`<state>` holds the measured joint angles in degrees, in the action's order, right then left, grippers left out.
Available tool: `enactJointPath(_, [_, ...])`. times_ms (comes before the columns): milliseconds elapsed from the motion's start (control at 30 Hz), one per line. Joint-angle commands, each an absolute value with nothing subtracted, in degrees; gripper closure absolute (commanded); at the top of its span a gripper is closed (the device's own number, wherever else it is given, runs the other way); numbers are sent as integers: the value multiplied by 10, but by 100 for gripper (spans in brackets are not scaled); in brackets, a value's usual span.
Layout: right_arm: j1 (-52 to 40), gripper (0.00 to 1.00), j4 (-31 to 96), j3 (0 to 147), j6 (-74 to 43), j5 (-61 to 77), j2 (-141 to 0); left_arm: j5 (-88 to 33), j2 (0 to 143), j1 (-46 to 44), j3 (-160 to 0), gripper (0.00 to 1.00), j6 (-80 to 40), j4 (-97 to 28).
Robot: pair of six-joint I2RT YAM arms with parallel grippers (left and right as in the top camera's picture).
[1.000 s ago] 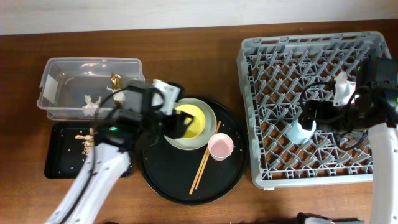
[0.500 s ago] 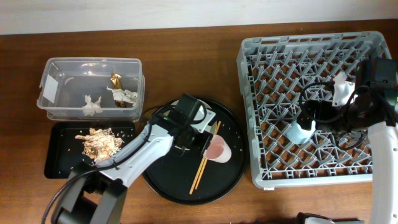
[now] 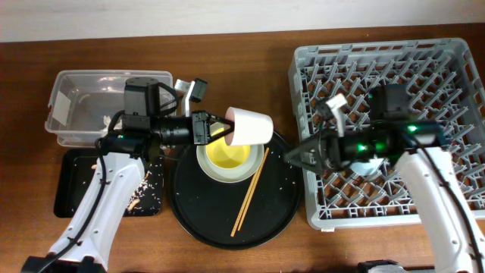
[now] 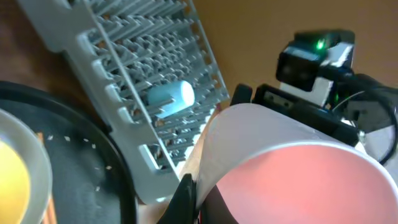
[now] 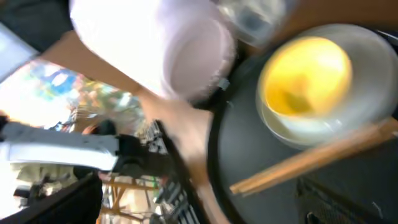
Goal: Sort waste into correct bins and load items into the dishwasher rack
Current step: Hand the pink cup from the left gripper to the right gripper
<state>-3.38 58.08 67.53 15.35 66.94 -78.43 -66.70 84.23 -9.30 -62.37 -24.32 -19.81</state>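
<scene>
Left arm bent at the elbow, wrist level and pointing right; left gripper (image 3: 220, 130) clamped on the pink cup (image 3: 250, 127). Right arm reaches left, right gripper (image 3: 294, 156) extended; jaws wide open.

Pink cup (image 3: 248, 127), yellow bowl (image 3: 227, 157) (grey rack (image 3: 379, 47))

No legible text; white sticker (image 3: 54, 111) on clear tub (image 3: 111, 73) unreadable
</scene>
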Motion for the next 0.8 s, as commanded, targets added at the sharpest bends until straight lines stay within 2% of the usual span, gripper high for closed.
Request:
enactJointPath(0, [-78,1,531,674,154,747,-783,-730,847,-102,-627,100,-251,-197])
enactJointPath(167, [-102,1,477,674,143,748,-783,-786,847,-127,-627,100,-265,-180])
enactJointPath(300, [-102,1,475,674,143,750,-783,-786,847,-145,-627,100,-274,-170])
enactJointPath(333, [-102,3,475,674,143,750,-783,-787,847,-146,-627,100,-274,-170])
enactJointPath(400, [-102,15,472,674,143,751,-783,-786,847,-146,-627,100,-274,-170])
enactJointPath(500, [-102,16,451,674,143,768,-783,-787,847,-146,-627,100,-274,-170])
enactJointPath(700, [-102,36,447,674,143,778,-783,-785,847,-146,-627,100,-274,-170])
enactJointPath(767, [-102,38,447,674,143,778,-783,-782,847,-146,-627,100,-274,-170])
